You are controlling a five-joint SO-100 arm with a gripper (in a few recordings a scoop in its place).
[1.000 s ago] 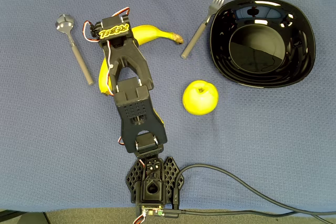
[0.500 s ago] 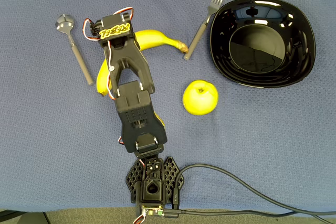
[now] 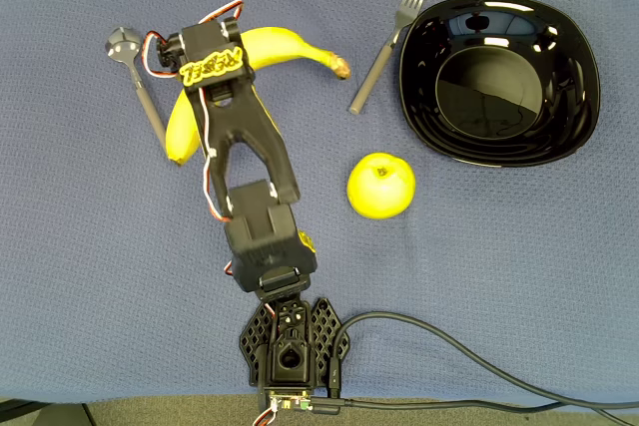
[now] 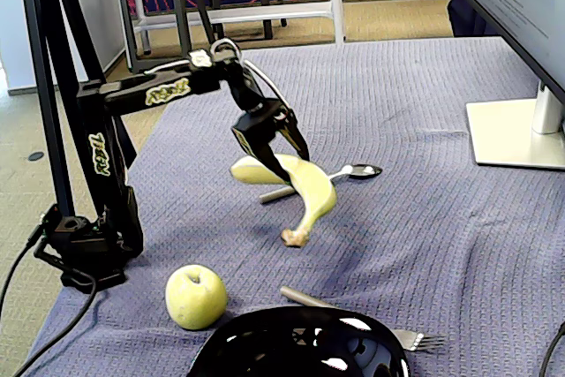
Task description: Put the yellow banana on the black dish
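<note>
The tool (image 4: pixel 269 149) is closed on the yellow banana (image 4: pixel 296 187), gripping it near mid-length; in the fixed view the fruit hangs clear of the bench (image 4: pixel 424 209), stem end down. In the overhead view the tool's housing covers the banana's (image 3: pixel 275 45) middle, so the fingers cannot be made out there. The black dish (image 3: pixel 499 79) lies well apart from the banana, past a fork (image 3: pixel 384 42). An apple (image 3: pixel 380 186) sits nearer the dish. A spoon (image 3: pixel 135 72) lies just beside the banana, its handle partly hidden. In the fixed view the dish (image 4: pixel 300 346) is cut off by the frame.
</note>
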